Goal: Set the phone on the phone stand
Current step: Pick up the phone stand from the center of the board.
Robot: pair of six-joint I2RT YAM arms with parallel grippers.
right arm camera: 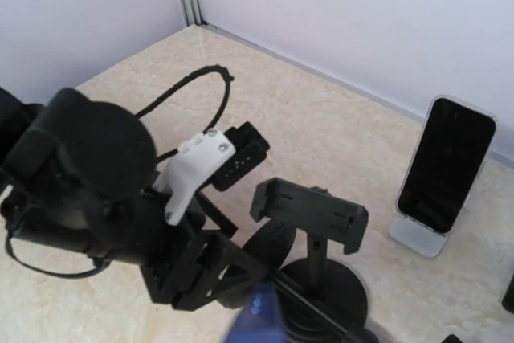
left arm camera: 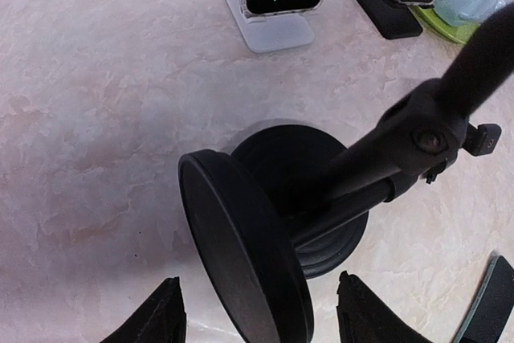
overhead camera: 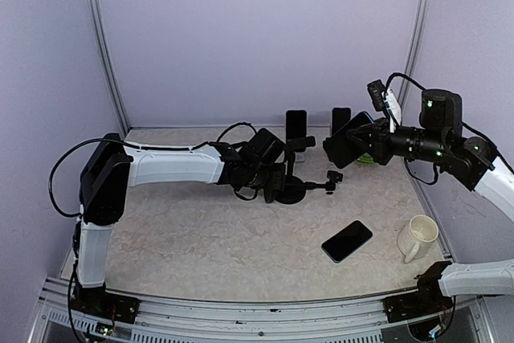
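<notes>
The phone (overhead camera: pixel 347 240) is a dark slab held in my right gripper; another lies flat on the table at the front right, away from both grippers. The black phone stand (overhead camera: pixel 291 191) has a round base (left arm camera: pixel 321 198) and a clamp cradle (right arm camera: pixel 309 214) on a post. My left gripper (left arm camera: pixel 259 280) is open, its fingertips (left arm camera: pixel 167 311) on either side of a tilted black disc (left arm camera: pixel 241 255) of the stand, with gaps on both sides. My right gripper (overhead camera: pixel 332 149) hovers above and right of the stand, holding the phone. Only the phone's blurred blue edge (right arm camera: pixel 257 319) shows in the right wrist view.
A third phone stands on a white stand (overhead camera: pixel 295 129) at the back, and a fourth on a black stand (overhead camera: pixel 341 121). A green bowl (overhead camera: pixel 365 157) sits behind the right gripper. A cream mug (overhead camera: pixel 418 237) stands at the front right. Purple walls enclose the table.
</notes>
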